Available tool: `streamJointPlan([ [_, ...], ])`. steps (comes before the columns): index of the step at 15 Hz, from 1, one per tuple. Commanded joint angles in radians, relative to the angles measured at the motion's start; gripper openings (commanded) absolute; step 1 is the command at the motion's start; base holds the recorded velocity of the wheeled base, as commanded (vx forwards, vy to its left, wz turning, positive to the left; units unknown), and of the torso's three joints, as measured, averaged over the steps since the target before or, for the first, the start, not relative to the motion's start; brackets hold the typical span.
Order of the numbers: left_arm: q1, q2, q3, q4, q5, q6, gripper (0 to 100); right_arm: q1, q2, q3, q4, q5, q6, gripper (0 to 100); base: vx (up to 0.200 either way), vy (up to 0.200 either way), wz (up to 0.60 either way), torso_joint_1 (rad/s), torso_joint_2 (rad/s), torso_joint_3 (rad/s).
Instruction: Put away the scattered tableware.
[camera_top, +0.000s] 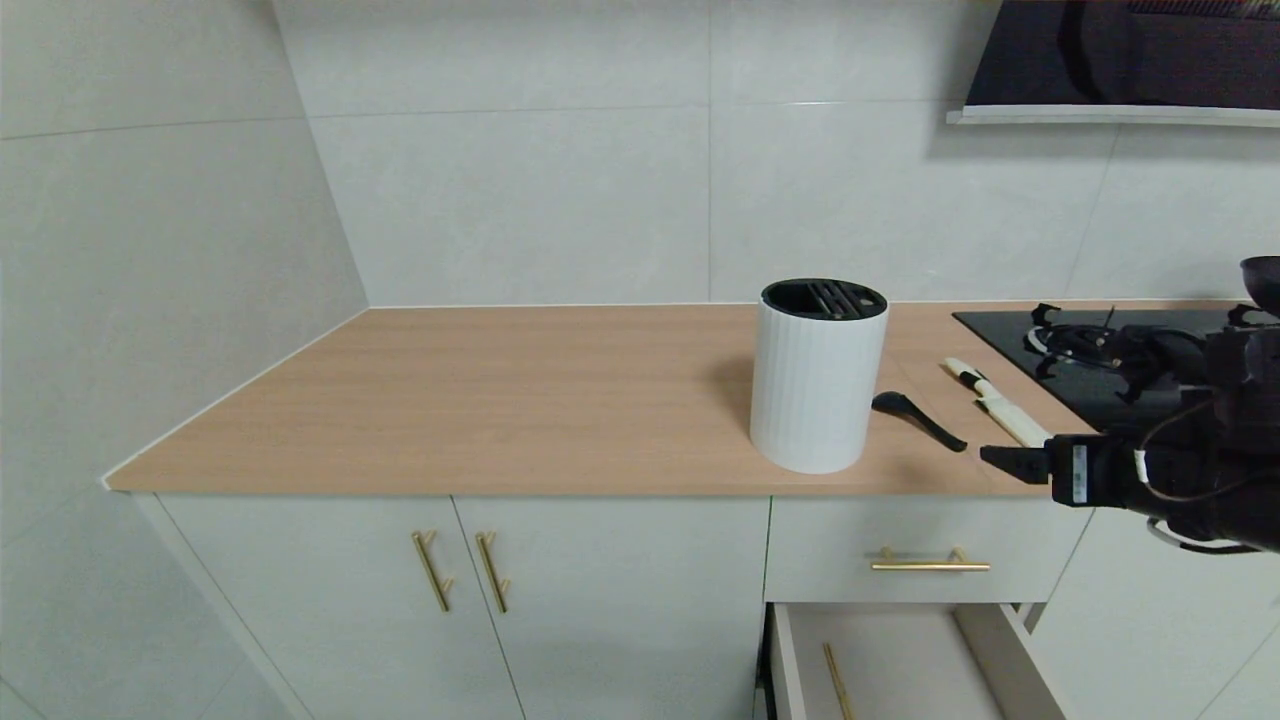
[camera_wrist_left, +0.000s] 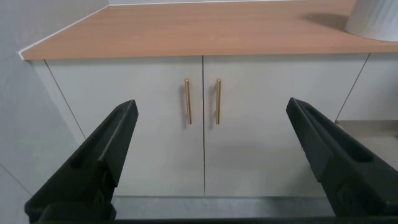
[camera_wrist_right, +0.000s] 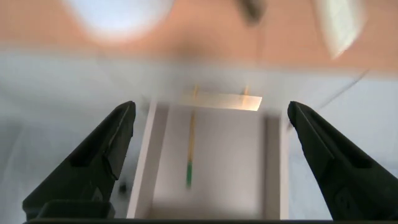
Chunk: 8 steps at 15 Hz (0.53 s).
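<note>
A white ribbed utensil holder (camera_top: 818, 390) with a black slotted top stands on the wooden counter (camera_top: 500, 400). To its right lie a black spoon (camera_top: 915, 415) and a cream-handled knife (camera_top: 995, 402). My right gripper (camera_top: 1010, 462) hangs off the counter's front edge, near the knife. In its wrist view the right gripper (camera_wrist_right: 210, 109) is open above the open drawer (camera_wrist_right: 211, 162), where a thin chopstick (camera_wrist_right: 189, 149) with a green end lies. My left gripper (camera_wrist_left: 211, 109) is open and holds nothing, low in front of the cabinet doors (camera_wrist_left: 205, 124).
A black gas hob (camera_top: 1080, 350) takes up the counter's right end, with a range hood (camera_top: 1110, 60) above. The pulled-out drawer (camera_top: 880, 660) sits below a closed drawer with a gold handle (camera_top: 930, 565). The counter's left half is bare wood, bounded by tiled walls.
</note>
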Motion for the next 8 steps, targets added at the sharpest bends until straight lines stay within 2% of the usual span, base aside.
streamJointPlan([
  [1, 0.000, 0.000, 0.000, 0.000, 0.000, 0.000, 100, -0.066, 0.194, -0.187, -0.018, 0.042, -0.059, 100, 0.000, 0.000, 0.00, 0.000, 0.00, 0.000],
  [5, 0.000, 0.000, 0.000, 0.000, 0.000, 0.000, 100, -0.164, 0.404, -0.440, -0.018, 0.280, -0.142, 100, 0.000, 0.000, 0.00, 0.000, 0.00, 0.000],
  [6, 0.000, 0.000, -0.001, 0.000, 0.000, 0.000, 100, -0.173, 0.445, -0.491, -0.018, 0.301, -0.178, 100, 0.000, 0.000, 0.00, 0.000, 0.00, 0.000],
  [8, 0.000, 0.000, -0.001, 0.000, 0.000, 0.000, 100, -0.175, 0.490, -0.502, -0.018, 0.315, -0.246, 100, 0.000, 0.000, 0.00, 0.000, 0.00, 0.000],
])
